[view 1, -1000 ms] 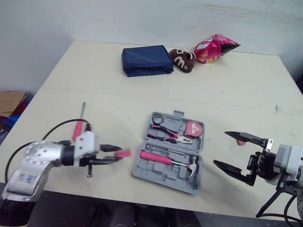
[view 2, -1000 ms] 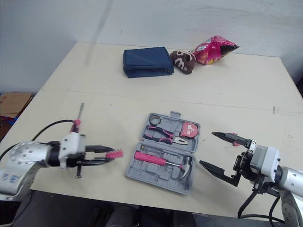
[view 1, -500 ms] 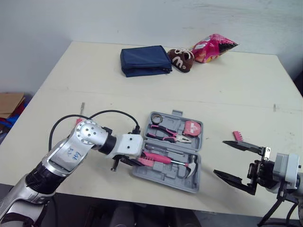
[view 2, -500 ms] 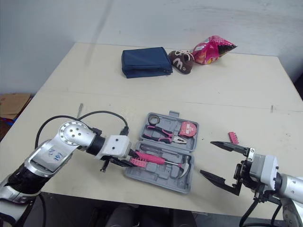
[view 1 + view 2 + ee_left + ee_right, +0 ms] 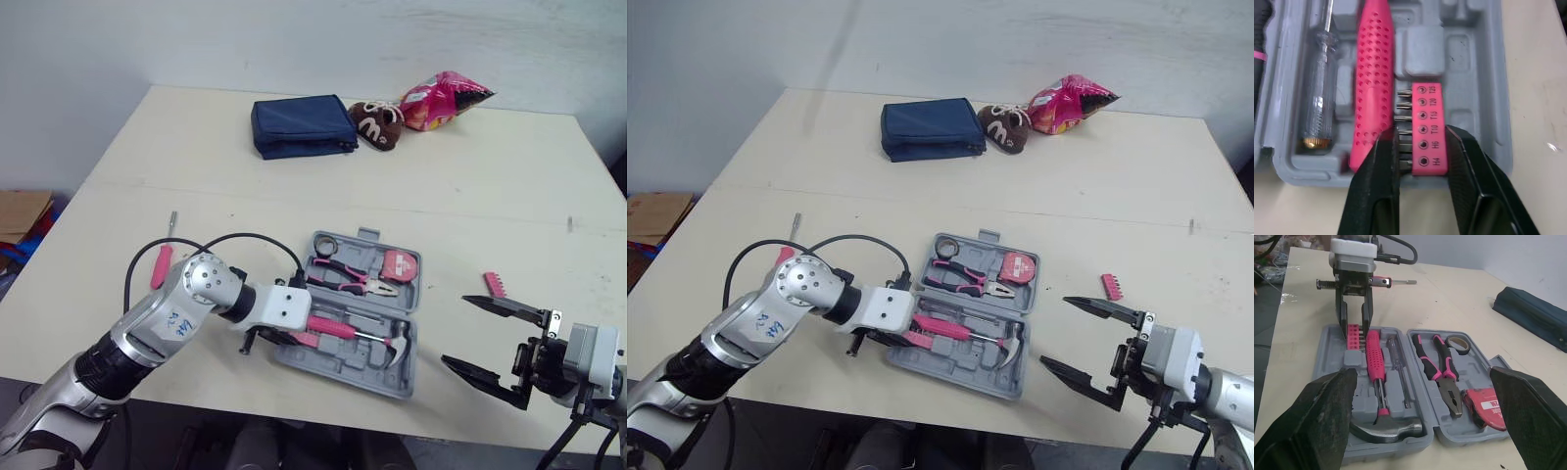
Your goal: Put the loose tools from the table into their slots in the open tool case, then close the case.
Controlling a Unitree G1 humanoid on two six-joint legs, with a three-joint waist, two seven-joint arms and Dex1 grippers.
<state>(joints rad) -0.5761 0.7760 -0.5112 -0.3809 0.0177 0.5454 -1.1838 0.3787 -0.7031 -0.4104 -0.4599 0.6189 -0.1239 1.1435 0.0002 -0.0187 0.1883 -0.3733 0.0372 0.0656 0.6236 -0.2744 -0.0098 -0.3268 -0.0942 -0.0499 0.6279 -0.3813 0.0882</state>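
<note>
Cream bench [image 5: 294,196] carries the open tool case [image 5: 335,365]; left hand [image 5: 1420,144] pinches the pink bit holder [image 5: 1428,105] over its corner; right hand [image 5: 455,330] spread.

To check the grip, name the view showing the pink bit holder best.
Left wrist view: the bit holder is close-up, clamped by the left gripper over the tool case. Right wrist view shows it small; eye views, barely.
</note>
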